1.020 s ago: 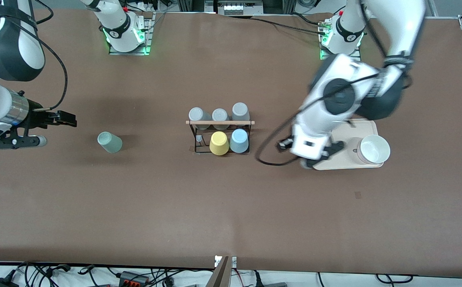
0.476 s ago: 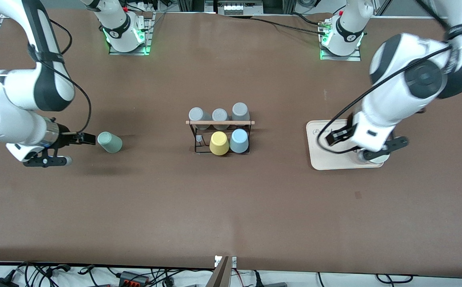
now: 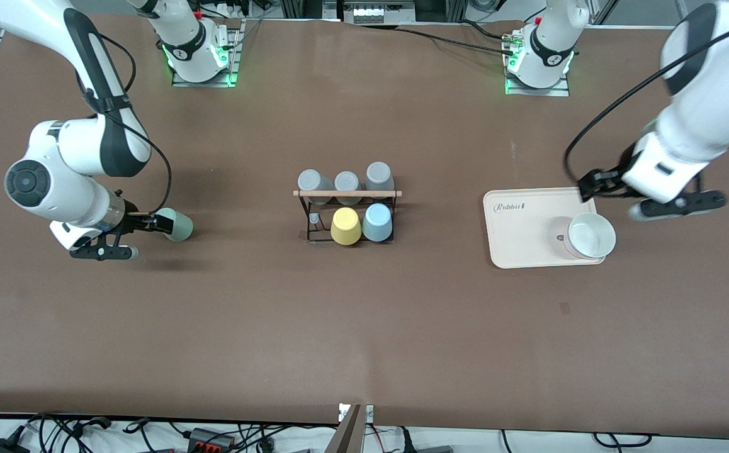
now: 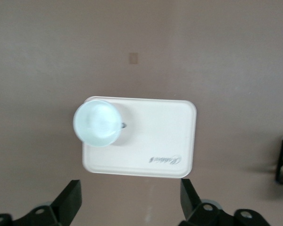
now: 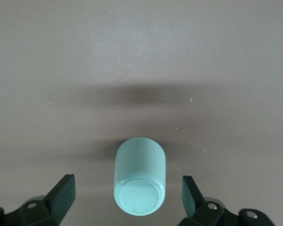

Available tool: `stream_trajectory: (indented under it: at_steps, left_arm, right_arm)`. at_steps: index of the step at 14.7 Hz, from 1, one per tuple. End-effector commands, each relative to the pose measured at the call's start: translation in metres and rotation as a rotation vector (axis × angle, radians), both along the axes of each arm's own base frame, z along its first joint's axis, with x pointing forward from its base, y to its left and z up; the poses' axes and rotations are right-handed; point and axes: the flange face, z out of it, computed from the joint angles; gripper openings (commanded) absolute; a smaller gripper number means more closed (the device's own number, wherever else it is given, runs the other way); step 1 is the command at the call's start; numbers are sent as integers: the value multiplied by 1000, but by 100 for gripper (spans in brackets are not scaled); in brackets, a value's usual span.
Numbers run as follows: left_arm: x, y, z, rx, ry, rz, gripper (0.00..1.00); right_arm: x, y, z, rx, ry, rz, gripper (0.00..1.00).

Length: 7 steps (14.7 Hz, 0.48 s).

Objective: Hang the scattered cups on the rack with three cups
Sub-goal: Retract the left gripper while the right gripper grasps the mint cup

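Standing upside down on the bench (image 3: 276, 327) toward the right arm's end, the mint cup (image 3: 177, 225) has the right gripper (image 3: 148, 224) at its base end in the front view; well apart at mid-bench, the rack (image 3: 347, 214) with its wooden bar (image 3: 347, 194) carries three grey cups (image 3: 344, 180) in its row farther from the camera, and a yellow cup (image 3: 345, 226) beside the blue cup (image 3: 378, 222) in the nearer row. Left gripper (image 3: 597, 182) hangs over the bench just beside the tray's (image 3: 522, 233) edge; a white mug (image 3: 589, 235) sits on the tray. Left wrist view: gripper (image 4: 132, 207) wide open, nothing held; tray (image 4: 160, 141) and mug (image 4: 97, 122) lie below. Right wrist view: gripper (image 5: 128, 197) wide open, one finger (image 5: 61, 193) to each side of the mint cup (image 5: 139, 174), neither touching; cup base faces the camera.
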Motion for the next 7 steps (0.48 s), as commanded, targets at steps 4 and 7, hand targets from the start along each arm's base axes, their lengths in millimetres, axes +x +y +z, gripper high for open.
stream_trajectory:
  at_steps: [4, 7]
  left_arm:
    - [-36, 45, 42, 4, 2, -100, 100]
    - [-48, 50, 65, -15, -40, -91, 100]
  right_arm:
    - [-27, 4, -30, -15, -5, -25, 100]
    - [-30, 2, -39, -17, 14, -24, 100]
